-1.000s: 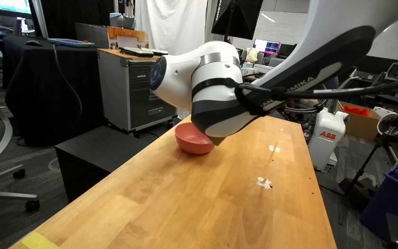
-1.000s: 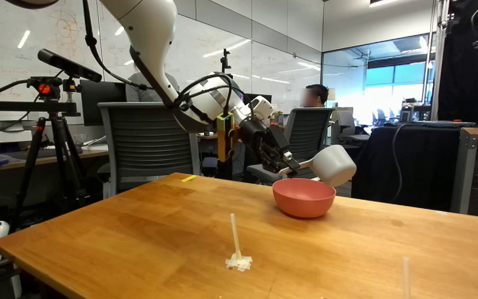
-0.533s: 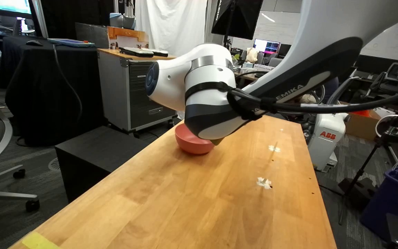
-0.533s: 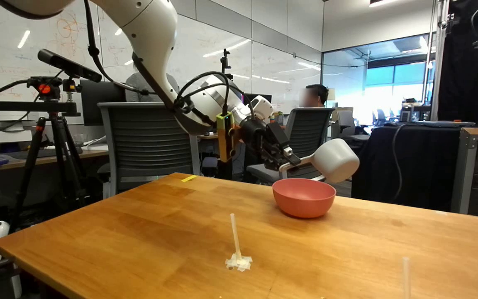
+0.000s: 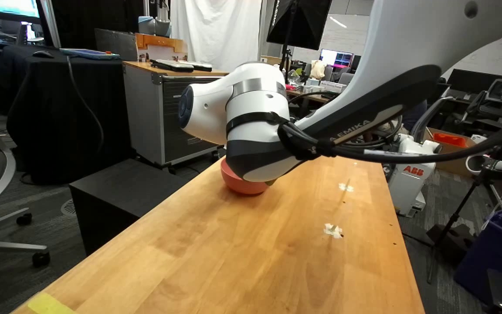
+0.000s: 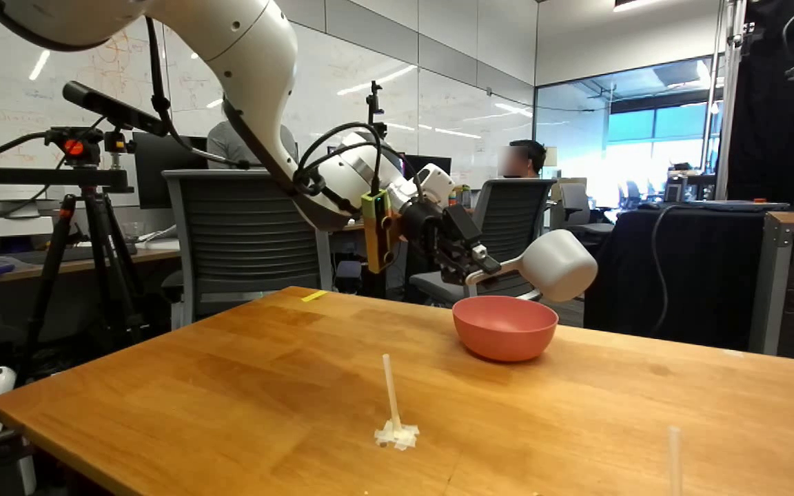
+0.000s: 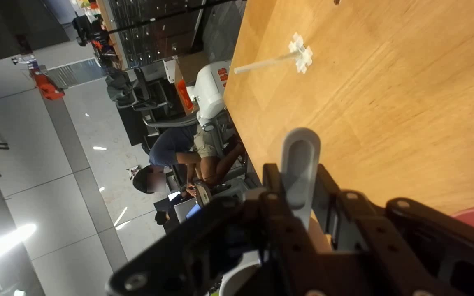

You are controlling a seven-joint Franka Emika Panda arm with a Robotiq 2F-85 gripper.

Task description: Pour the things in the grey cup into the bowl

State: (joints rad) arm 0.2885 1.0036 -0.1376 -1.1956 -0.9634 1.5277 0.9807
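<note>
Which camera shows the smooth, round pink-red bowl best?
An exterior view with nothing blocking the pink-red bowl: rim and near side show. Where the rounded white robot arm stands in front, an exterior view shows only part; the wrist view, a slice at its right edge.

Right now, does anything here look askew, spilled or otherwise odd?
A thin pale rod stands slightly askew in a ragged white patch on the brown wooden table, with no clear purpose. The round grey cup is tilted too, but in the black hand that suits pouring. I can make out no spill.
</note>
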